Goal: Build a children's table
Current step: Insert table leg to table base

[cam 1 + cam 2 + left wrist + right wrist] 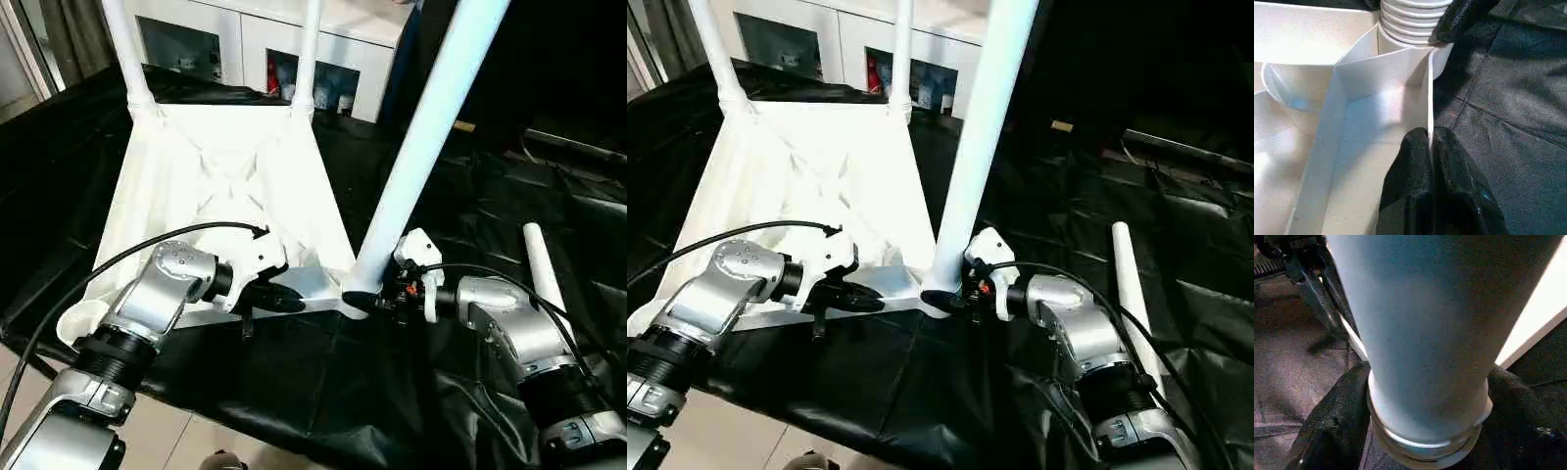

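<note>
The children's table top [225,166] lies upside down on black cloth, ribbed underside up. Two white legs [125,49] [309,49] stand in its far corners. A third leg [431,127] rises, tilted to the right, from the near right corner socket. My right gripper [377,297] has a finger on each side of that leg's base, and both fingers [1337,421] press against it. My left gripper [284,297] is shut on the thin near rim [1428,98] of the top, just left of that socket. A fourth leg [544,269] lies loose on the cloth to the right.
The near left corner socket [78,323] stands open at the cloth's front edge. A white cabinet [255,39] with glass doors stands behind the table. Wrinkled black cloth [294,382] covers the work surface, with bare floor [167,431] below its near edge.
</note>
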### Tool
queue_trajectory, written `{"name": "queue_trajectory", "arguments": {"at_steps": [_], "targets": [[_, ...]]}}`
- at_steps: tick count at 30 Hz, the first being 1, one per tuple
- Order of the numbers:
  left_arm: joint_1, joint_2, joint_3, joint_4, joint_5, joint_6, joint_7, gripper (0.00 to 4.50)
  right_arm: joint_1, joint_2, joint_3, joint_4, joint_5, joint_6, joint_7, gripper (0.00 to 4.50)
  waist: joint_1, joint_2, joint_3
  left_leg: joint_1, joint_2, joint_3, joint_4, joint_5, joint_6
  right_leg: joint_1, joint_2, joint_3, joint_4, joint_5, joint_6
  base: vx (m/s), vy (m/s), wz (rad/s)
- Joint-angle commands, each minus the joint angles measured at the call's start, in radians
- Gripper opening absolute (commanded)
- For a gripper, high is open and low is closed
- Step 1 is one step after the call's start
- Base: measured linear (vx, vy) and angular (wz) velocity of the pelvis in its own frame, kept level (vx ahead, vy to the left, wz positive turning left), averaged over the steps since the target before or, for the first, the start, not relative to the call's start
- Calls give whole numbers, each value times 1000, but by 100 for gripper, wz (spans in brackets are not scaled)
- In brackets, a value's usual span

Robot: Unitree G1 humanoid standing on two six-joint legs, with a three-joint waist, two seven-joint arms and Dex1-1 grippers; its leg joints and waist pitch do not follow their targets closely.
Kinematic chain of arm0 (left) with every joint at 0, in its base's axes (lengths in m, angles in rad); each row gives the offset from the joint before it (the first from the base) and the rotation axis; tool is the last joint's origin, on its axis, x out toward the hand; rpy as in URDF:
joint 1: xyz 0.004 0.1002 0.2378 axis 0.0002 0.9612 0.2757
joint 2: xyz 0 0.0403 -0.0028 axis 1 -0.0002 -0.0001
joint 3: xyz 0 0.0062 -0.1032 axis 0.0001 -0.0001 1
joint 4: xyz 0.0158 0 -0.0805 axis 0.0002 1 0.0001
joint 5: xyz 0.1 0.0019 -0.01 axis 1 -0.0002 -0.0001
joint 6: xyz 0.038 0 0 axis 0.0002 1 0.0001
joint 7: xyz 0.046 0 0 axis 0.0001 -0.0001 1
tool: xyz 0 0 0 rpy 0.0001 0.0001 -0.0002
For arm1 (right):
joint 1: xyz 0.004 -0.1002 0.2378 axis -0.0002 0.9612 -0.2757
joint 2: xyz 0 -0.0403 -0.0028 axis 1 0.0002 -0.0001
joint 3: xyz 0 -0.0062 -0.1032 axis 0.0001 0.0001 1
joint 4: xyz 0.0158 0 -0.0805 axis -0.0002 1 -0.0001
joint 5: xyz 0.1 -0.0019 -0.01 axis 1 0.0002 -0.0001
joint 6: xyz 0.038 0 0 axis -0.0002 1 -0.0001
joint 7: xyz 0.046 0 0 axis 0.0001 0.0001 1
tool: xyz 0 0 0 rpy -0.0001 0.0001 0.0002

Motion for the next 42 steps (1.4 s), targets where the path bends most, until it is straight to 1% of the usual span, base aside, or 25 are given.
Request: {"name": "queue_trajectory", "arguments": {"at_steps": [1, 4, 6, 7, 8, 9, 11, 12, 13, 14, 16, 18, 19, 20, 21, 22, 23, 24, 28, 30, 32, 34, 35, 38, 42], "targets": [[-1, -35, 19, -35, -74, -25, -26, 0, 13, 5, -2, -10, -2, 10, 3, 280, -1, 4, -67, 9, 31, -15, -53, -108, 33, 64, -84, 56, -70, -90, -173, 0, 0, 0], [-10, -56, 26, -10, -56, -18, 29, 0, 8, 35, -27, 28, -4, 19, -70, 279, -3, 3, -66, 8, 30, -14, -52, -109, 32, 64, -84, 57, -70, -92, -173, 0, 0, 0], [-25, -82, 34, 21, -38, -14, 89, 0, -7, 68, -56, 80, -13, 26, -162, 279, -7, 3, -64, 8, 29, -15, -53, -123, 23, 62, -85, 56, -74, -124, -169, 0, 0, 0], [-42, -107, 38, 54, -18, -12, 149, 0, -25, 105, -85, 129, -18, 27, -256, 279, -11, 4, -61, 11, 29, -15, -56, -144, 12, 59, -86, 55, -81, -179, -161, 0, 0, 0], [-54, -124, 40, 76, -4, -10, 189, 0, -36, 130, -104, 162, -20, 28, -319, 279, -16, 3, -57, 15, 27, -16, -58, -182, -5, 57, -87, 55, -91, -267, -143, 0, 0, 0], [-63, -137, 42, 93, 5, -8, 217, 0, -45, 148, -118, 184, -20, 28, -362, 279, -18, 4, -58, 16, 29, -22, -60, -201, -22, 60, -91, 54, -94, -329, -126, 0, 0, 0], [-86, -172, 45, 133, 22, 1, 283, 0, -65, 190, -144, 228, -22, 22, -456, 277, -22, 5, -57, 21, 30, -21, -60, -221, -26, 54, -91, 56, -99, -348, -118, 0, 0, 0], [-130, -242, 59, 204, 44, 24, 415, 0, -104, 255, -179, 299, -19, 4, -600, 277, -23, 4, -58, 20, 28, -21, -59, -222, -24, 55, -90, 56, -100, -352, -115, 0, 0, 0], [-139, -256, 62, 218, 47, 30, 443, 0, -112, 268, -185, 312, -19, -1, -627, 277, -28, 5, -59, 24, 28, -18, -59, -221, -30, 48, -88, 58, -100, -345, -118, 0, 0, 0], [-159, -284, 68, 246, 53, 34, 495, 0, -128, 291, -192, 334, -22, -10, -669, 277, -27, 4, -62, 22, 27, -20, -58, -212, -35, 52, -89, 57, -96, -330, -122, 0, 0, 0], [-174, -306, 64, 271, 62, 26, 530, 0, -142, 311, -180, 345, -33, -23, -683, 277, -23, 7, -64, 20, 28, -19, -56, -196, -26, 54, -87, 58, -90, -264, -128, 0, 0, 0], [-181, -318, 63, 285, 67, 21, 547, 0, -149, 323, -172, 351, -43, -34, -687, 277, -20, 5, -66, 16, 26, -17, -55, -168, -9, 58, -85, 58, -82, -182, -139, 0, 0, 0], [-191, -334, 59, 308, 78, 6, 563, 0, -158, 341, -149, 357, -64, -62, -665, 277, -17, 5, -67, 16, 27, -17, -55, -160, -2, 60, -86, 58, -81, -166, -141, 0, 0, 0], [-191, -334, 59, 308, 78, 6, 563, 0, -158, 341, -149, 357, -64, -62, -665, 277, -17, 4, -67, 14, 26, -16, -54, -157, 2, 60, -86, 58, -82, -162, -142, 0, 0, 0], [-194, -337, 53, 315, 84, -7, 554, 0, -159, 346, -145, 356, -66, -89, -634, 333, -14, 14, -66, 15, 26, -18, -55, -158, 4, 62, -87, 58, -81, -163, -142, 0, 0, 0], [-194, -336, 49, 314, 86, -11, 547, 0, -156, 348, -153, 349, -53, -97, -613, 333, -16, 10, -66, 15, 26, -16, -55, -164, 6, 60, -87, 58, -85, -168, -141, 0, 0, 0], [-190, -333, 48, 306, 84, -11, 538, 0, -152, 346, -159, 339, -40, -100, -593, 353, -16, 7, -65, 13, 25, -17, -55, -176, 7, 63, -87, 58, -86, -187, -139, 0, 0, 0], [-192, -331, 47, 309, 85, -18, 531, 0, -153, 343, -162, 340, -38, -109, -581, 353, -14, 9, -64, 15, 26, -18, -56, -189, 8, 62, -88, 57, -89, -217, -133, 0, 0, 0], [-185, -308, 41, 299, 75, -37, 487, 0, -145, 310, -153, 312, -35, -123, -511, 395, -16, 9, -63, 14, 28, -19, -58, -204, 8, 60, -88, 57, -92, -240, -129, 0, 0, 0], [-174, -296, 41, 281, 63, -39, 452, 0, -136, 286, -146, 288, -32, -114, -468, 395, -20, 9, -61, 14, 29, -21, -59, -210, 13, 61, -88, 56, -93, -254, -128, 0, 0, 0], [-140, -248, 33, 240, 45, -65, 353, 0, -107, 217, -129, 236, -23, -99, -344, 395, -18, 10, -60, 13, 29, -22, -59, -209, 20, 63, -89, 56, -95, -262, -129, 0, 0, 0], [-123, -223, 28, 222, 38, -62, 311, 0, -97, 193, -128, 220, -14, -84, -301, 395, -18, 13, -62, 15, 32, -20, -58, -206, 25, 60, -90, 59, -93, -241, -139, 0, 0, 0], [-114, -206, 23, 207, 36, -60, 288, 0, -92, 181, -127, 208, -10, -77, -282, 395, -17, 13, -63, 15, 31, -21, -59, -199, 26, 63, -89, 58, -90, -220, -148, 0, 0, 0], [-94, -178, 20, 173, 28, -44, 255, 0, -83, 166, -127, 195, -8, -79, -258, 395, -18, 18, -62, 17, 33, -20, -60, -202, 18, 59, -88, 57, -90, -219, -159, 0, 0, 0], [-81, -163, 17, 154, 29, -22, 245, 0, -78, 170, -128, 196, -22, -92, -260, 395, -20, 19, -62, 17, 34, -20, -61, -204, 6, 59, -88, 57, -87, -203, -172, 0, 0, 0]]}}
